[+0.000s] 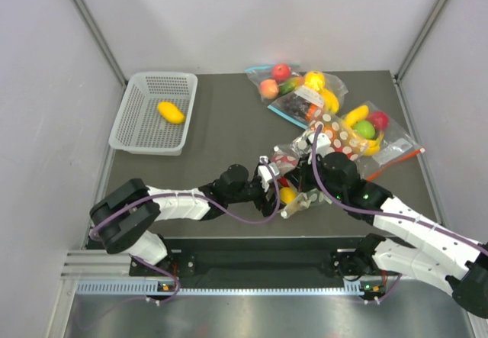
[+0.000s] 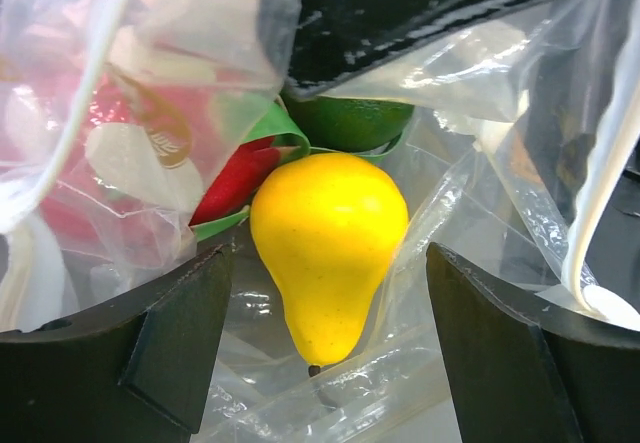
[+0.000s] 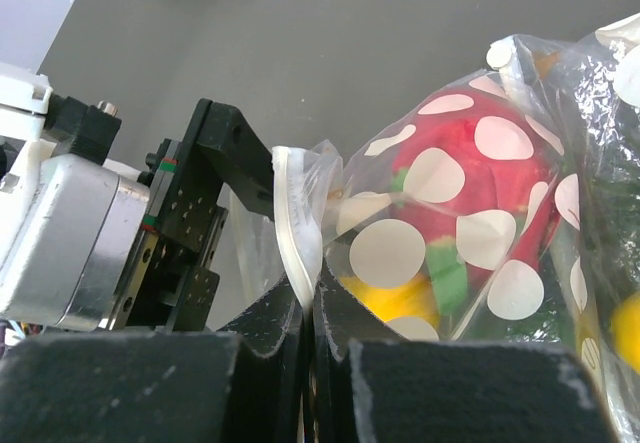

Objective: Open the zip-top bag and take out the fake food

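The zip-top bag [image 1: 299, 202], clear with white dots, lies between my two grippers near the table's front. My right gripper [image 3: 312, 303] is shut on the bag's white zip edge and holds the mouth up; it also shows in the top view [image 1: 313, 193]. Through the bag [image 3: 470, 223] I see a red piece with green leaves [image 3: 500, 158] and a yellow piece [image 3: 385, 298]. My left gripper [image 2: 330, 363] is open at the bag's mouth. A yellow pear [image 2: 325, 238] lies between its fingers [image 2: 180, 333], not gripped. A red piece [image 2: 235, 178] and a green one [image 2: 350, 121] lie behind the pear.
A white basket [image 1: 126, 136] at the back left holds a yellow fruit [image 1: 171, 112]. At the back right lie a dotted bag showing orange [image 1: 335, 133] and clear undotted bags of toy fruit [image 1: 284, 85] [image 1: 377, 133]. Walls stand on both sides.
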Motion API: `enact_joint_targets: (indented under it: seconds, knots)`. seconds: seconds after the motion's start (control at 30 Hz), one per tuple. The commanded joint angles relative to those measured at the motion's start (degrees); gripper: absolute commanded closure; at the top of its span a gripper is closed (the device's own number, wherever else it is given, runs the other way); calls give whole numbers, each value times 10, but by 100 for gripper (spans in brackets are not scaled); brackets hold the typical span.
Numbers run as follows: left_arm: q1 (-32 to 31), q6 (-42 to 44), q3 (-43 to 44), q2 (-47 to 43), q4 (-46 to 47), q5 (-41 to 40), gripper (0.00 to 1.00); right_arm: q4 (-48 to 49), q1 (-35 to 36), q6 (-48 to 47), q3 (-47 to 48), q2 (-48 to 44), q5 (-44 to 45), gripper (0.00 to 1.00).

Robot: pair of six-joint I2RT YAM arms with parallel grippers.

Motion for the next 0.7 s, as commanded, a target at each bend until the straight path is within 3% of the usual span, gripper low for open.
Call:
enact_joint_targets:
  seconds: [0.0, 0.27, 0.43, 0.67]
  knots:
    - [2, -5, 11, 13, 12, -41, 17, 25, 1, -1, 10, -24, 0, 100]
    - [-37, 22, 47, 51, -49, -85, 17, 33, 7, -2, 9, -10, 0, 100]
    - [-38, 15, 49, 49, -51, -42, 17, 41, 8, -1, 7, -6, -1, 100]
    - [-86, 20, 54, 55, -83, -10, 18, 31, 8, -3, 12, 6, 0, 100]
